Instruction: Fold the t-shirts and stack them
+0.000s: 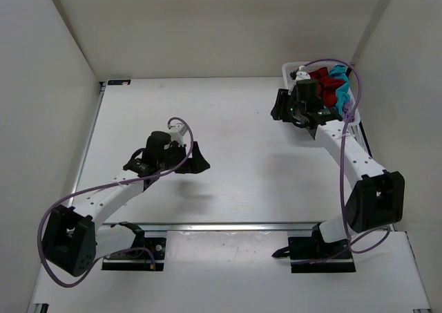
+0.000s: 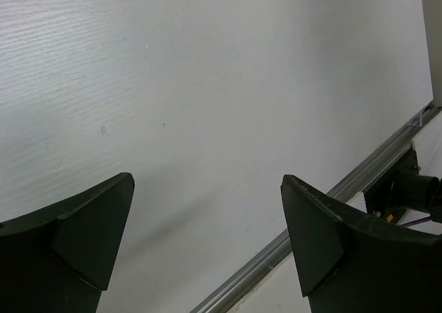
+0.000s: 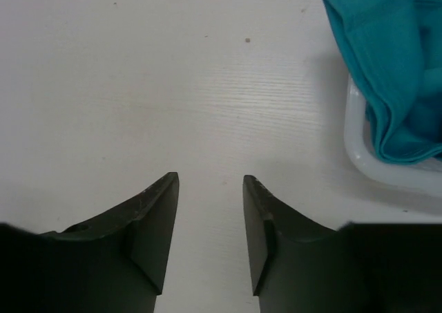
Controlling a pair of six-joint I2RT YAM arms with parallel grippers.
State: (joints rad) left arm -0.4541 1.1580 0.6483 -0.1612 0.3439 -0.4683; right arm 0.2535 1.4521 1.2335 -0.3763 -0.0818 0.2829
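Two t-shirts lie bunched in a white basket (image 1: pixel 293 68) at the table's far right: a deep red one (image 1: pixel 322 85) and a teal-blue one (image 1: pixel 340 74). My right gripper (image 1: pixel 297 112) hovers by the basket's left side. In the right wrist view, the right gripper (image 3: pixel 210 179) is partly open over bare table, with nothing between its fingers. The teal shirt (image 3: pixel 394 71) hangs over the basket rim (image 3: pixel 387 171) just to its right. My left gripper (image 1: pixel 166 164) hangs over the middle left of the table. From its wrist camera the left gripper (image 2: pixel 207 180) stands wide open and empty.
A metal rail (image 2: pixel 324 209) runs along the table's near edge, with the arm bases on its near side. White walls enclose the table on three sides. Purple cables (image 1: pixel 344 154) loop along both arms.
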